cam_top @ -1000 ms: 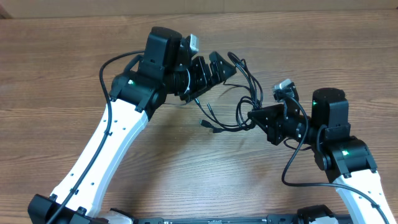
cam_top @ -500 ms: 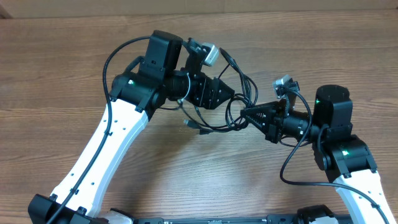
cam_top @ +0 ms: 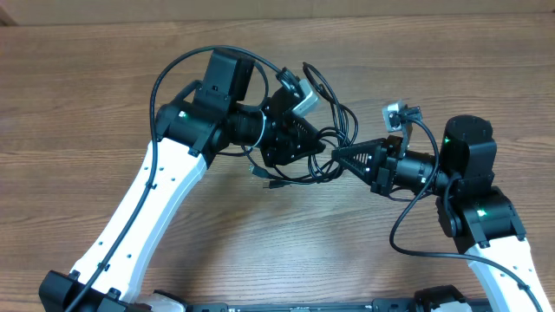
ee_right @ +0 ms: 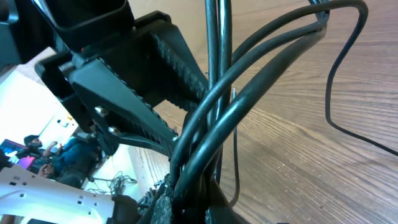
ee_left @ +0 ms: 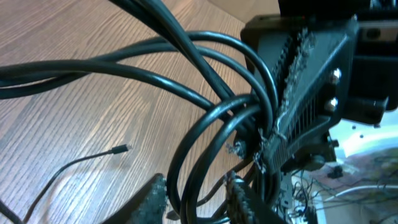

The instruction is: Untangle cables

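Wood table: looped black cables pinched by right claw; left claw grip unclear

Wooden table, brown grain. Black cables bunched above middle; one thin strand's plug end hanging above wood.
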Motion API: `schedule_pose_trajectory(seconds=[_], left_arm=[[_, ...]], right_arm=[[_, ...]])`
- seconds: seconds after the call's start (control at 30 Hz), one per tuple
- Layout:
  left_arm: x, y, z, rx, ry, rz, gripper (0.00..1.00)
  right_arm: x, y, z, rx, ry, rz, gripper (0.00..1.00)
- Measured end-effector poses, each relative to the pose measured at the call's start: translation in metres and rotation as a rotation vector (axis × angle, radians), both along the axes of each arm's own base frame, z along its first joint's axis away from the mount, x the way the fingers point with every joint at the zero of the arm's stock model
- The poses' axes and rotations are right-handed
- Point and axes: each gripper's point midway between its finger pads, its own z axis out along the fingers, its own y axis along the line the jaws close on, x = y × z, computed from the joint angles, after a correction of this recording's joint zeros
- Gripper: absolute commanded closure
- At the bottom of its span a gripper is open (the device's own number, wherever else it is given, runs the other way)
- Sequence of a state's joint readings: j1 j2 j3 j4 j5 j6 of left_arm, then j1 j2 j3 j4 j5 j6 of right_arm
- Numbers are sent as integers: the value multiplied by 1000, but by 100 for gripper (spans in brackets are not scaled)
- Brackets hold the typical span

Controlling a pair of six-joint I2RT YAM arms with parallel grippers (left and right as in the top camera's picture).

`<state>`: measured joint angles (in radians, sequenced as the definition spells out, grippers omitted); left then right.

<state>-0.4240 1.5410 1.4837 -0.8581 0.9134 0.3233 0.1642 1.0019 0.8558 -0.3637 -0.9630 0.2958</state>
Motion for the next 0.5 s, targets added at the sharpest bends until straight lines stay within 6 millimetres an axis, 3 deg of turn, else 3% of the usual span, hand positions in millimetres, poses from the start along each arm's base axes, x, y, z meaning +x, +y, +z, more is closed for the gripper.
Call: schedule_pose_trajectory(seconds=[0.23, 0.27, 0.3, 0.47, 0.5], left_arm=[[2, -1, 3, -10, -62, -27, 36], [2, -1, 3, -11, -65, -29, 20], [2, -1, 3, -10, -65, -28, 17], [2, -1, 3, -11, -69, -30, 12], [2, -1, 3, -11, -69, -31, 22]], right_arm=[[-4, 2, 2, 28, 39, 16, 96], [-6, 3, 3, 34, 40, 27, 96], [-7, 3, 4, 37, 41, 34, 96], [-13, 6, 7, 55, 46, 70, 96], [-14, 6, 7, 58, 46, 77, 96]])
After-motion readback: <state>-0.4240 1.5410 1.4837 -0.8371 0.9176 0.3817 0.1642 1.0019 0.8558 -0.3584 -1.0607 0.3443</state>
